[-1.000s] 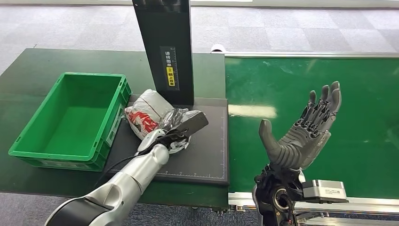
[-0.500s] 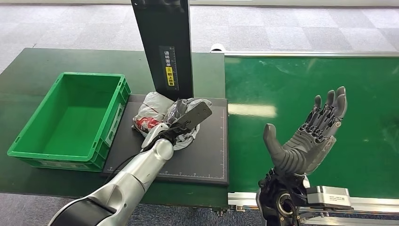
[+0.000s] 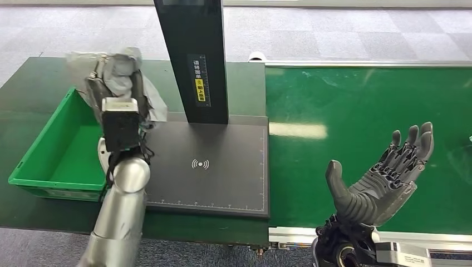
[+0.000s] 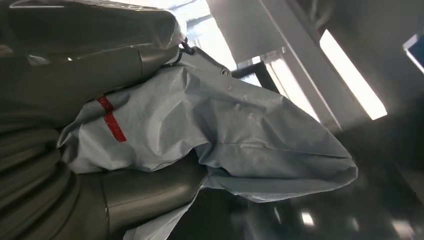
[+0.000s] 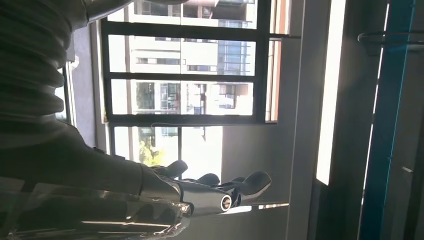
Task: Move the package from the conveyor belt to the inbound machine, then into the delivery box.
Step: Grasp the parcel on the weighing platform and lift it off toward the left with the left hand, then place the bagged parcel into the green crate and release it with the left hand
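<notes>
Closest to the robot, the right hand (image 3: 384,181) is held up over the near edge of the green belt (image 3: 362,105). Its palm faces up and its fingers are spread apart. It holds nothing. The belt near it has nothing on it that I can see.

A little farther out is the flat black pad of the machine (image 3: 222,183), with a small white wave mark in the middle. Nothing lies on the pad now. A tall black post (image 3: 192,55) stands at its far edge.

The left hand (image 3: 119,92) is lifted high, past the pad's left corner. It grips the bag (image 3: 117,69), a soft, crinkly grey bag. In the left wrist view the grey fingers (image 4: 145,192) wrap around the bag (image 4: 225,130), and a red strip shows on it. The loose end of the bag hangs out past the fingers.

The green box (image 3: 39,161) sits on the table just left of the pad. I see nothing inside the part of it that shows. The bag is up in the air over the box's far right corner, so it looks like the box is below the hand and a bit to its left and nearer. The left hand is the closer one to the box. I think the bag needs to go a little more over the middle before it is let go, or it may catch on the rim.
</notes>
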